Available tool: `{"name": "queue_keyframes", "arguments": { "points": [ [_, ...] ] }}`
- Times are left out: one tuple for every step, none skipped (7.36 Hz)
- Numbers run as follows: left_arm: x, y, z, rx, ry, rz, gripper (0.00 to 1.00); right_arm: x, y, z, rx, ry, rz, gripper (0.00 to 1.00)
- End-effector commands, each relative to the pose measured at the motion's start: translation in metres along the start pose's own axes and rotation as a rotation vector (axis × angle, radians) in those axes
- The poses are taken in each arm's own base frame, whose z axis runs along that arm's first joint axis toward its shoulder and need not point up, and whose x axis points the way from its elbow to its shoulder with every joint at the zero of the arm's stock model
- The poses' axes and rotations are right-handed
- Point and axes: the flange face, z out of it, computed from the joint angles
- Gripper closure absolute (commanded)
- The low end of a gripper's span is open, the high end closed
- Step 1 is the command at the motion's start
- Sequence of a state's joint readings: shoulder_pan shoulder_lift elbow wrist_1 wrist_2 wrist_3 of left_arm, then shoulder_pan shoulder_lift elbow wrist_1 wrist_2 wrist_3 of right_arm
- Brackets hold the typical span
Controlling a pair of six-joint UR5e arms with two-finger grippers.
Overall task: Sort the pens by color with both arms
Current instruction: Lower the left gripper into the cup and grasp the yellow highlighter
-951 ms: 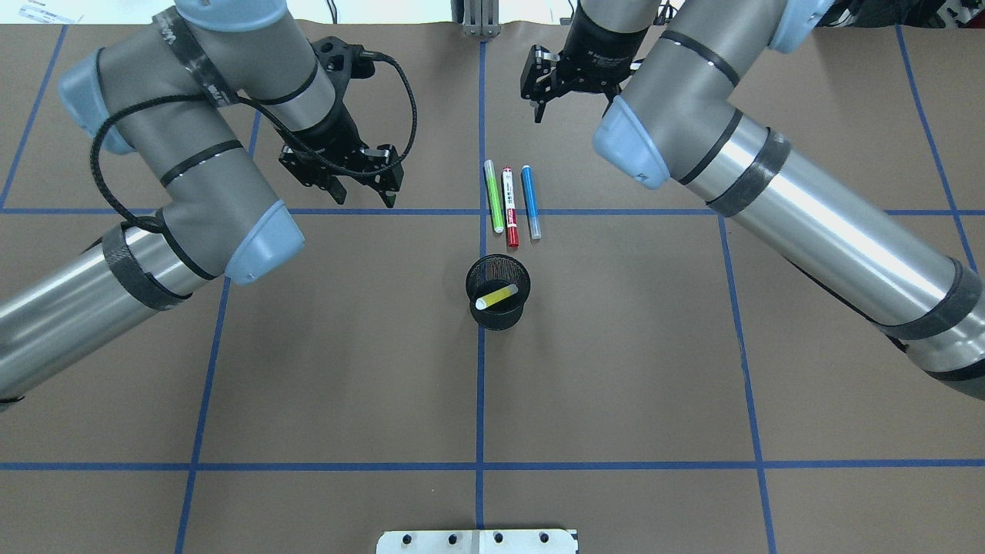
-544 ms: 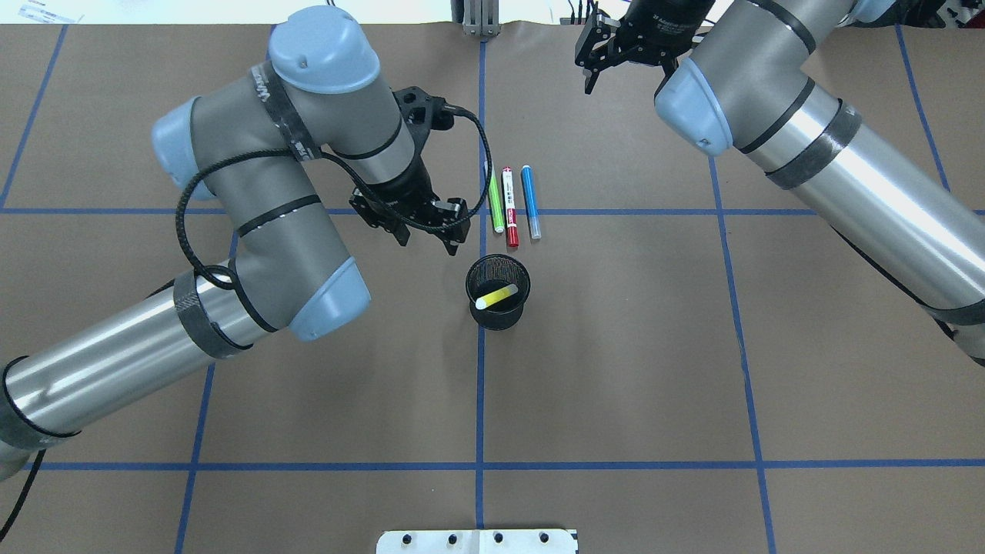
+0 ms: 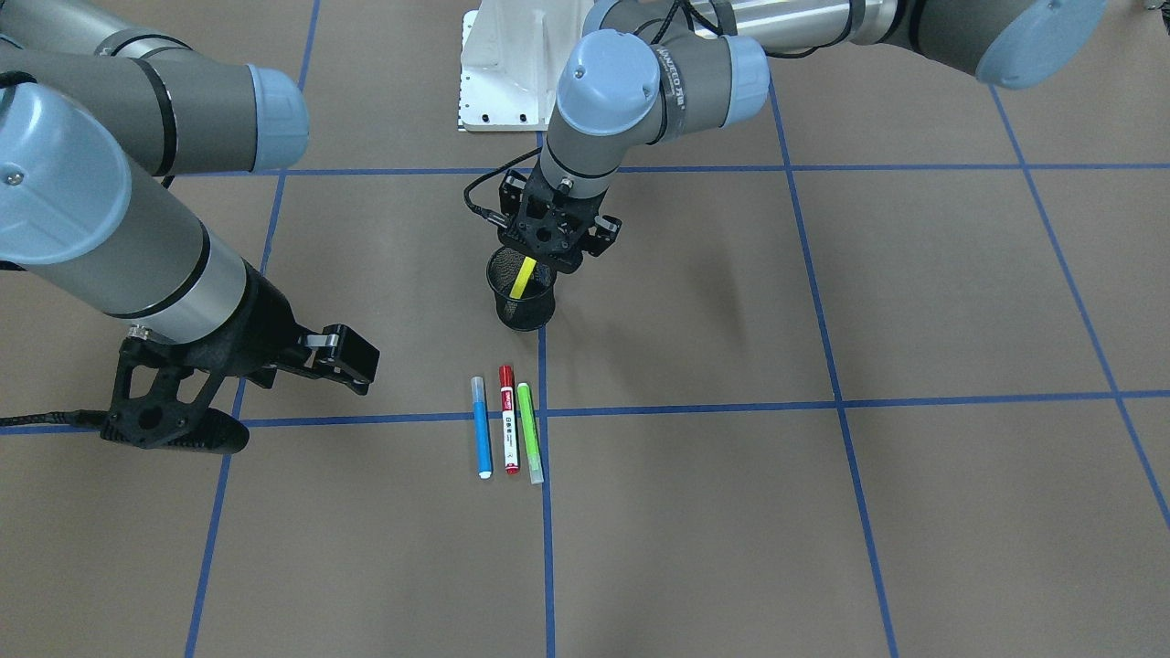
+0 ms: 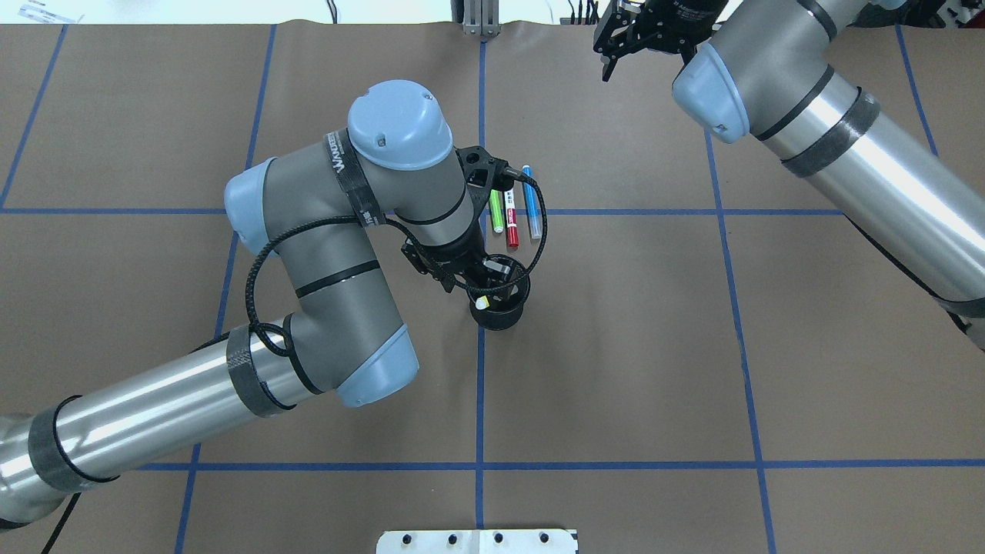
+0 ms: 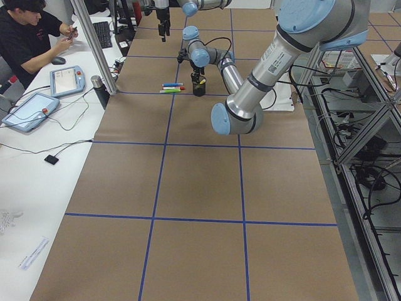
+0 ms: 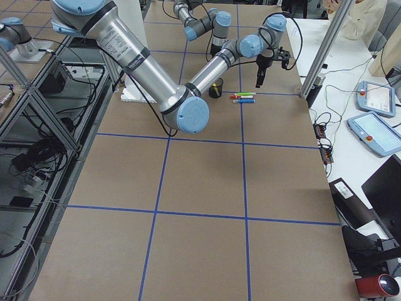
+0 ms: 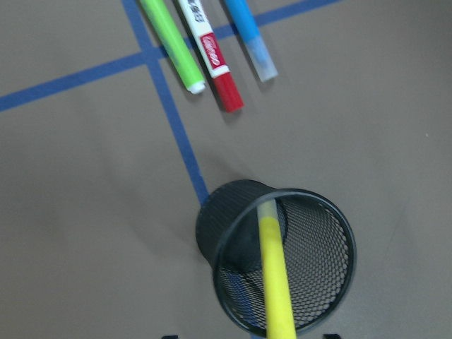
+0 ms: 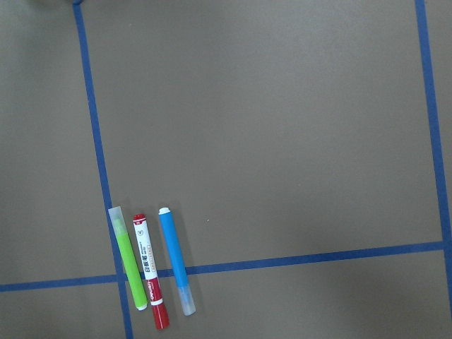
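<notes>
A yellow pen [image 7: 272,282] leans inside a black mesh cup [image 7: 351,254] at the table's middle. My left gripper [image 4: 496,278] hangs open just over the cup [image 3: 521,311]. Its fingertips stand apart on either side of the yellow pen [image 3: 522,277] without touching it. Beyond the cup, a green pen [image 4: 497,215], a red-capped white pen [image 4: 511,223] and a blue pen [image 4: 531,208] lie side by side. They also show in the right wrist view: green [image 8: 128,261], red [image 8: 150,275], blue [image 8: 174,258]. My right gripper [image 4: 612,61] is open and empty, high at the far edge.
Blue tape lines [image 4: 616,211] divide the brown table into squares. The white pedestal base [image 4: 477,541] sits at the near edge. An operator [image 5: 31,37] and tablets [image 5: 28,111] are at a side desk beyond the far edge.
My left arm has swung right and toward the robot, from left of the pens to over the cup. My right gripper has drawn back farther to the far right.
</notes>
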State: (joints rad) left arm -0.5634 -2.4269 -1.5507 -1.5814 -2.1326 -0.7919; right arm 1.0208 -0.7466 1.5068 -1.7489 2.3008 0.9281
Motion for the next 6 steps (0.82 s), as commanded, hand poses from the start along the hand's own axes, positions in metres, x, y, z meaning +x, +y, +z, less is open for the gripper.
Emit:
{"name": "queue_keyframes", "arguments": {
  "points": [
    [0.0053,0.0,0.0104,-0.003,-0.015,0.024,0.4,0.0002,-0.001,-0.0002,0.003,0.002,0.001,0.04],
    [0.006,-0.0002,0.0099,-0.003,-0.015,0.024,0.46,0.0002,-0.001,-0.0002,0.003,0.002,0.001,0.04],
    [0.0093,-0.0013,0.0073,0.0,-0.011,0.027,0.51,0.0007,-0.0015,-0.001,0.004,0.002,0.002,0.04],
    [0.0094,-0.0013,0.0073,0.0,-0.011,0.027,0.56,0.0007,-0.0015,-0.001,0.004,0.002,0.002,0.04],
    [0.0101,-0.0007,0.0079,-0.001,-0.011,0.028,0.61,0.0018,-0.0027,-0.0026,0.006,0.001,0.004,0.04],
    [0.0093,-0.0003,0.0099,-0.002,-0.014,0.027,0.66,0.0023,-0.0031,-0.0033,0.006,0.0,0.005,0.04]
  ]
}}
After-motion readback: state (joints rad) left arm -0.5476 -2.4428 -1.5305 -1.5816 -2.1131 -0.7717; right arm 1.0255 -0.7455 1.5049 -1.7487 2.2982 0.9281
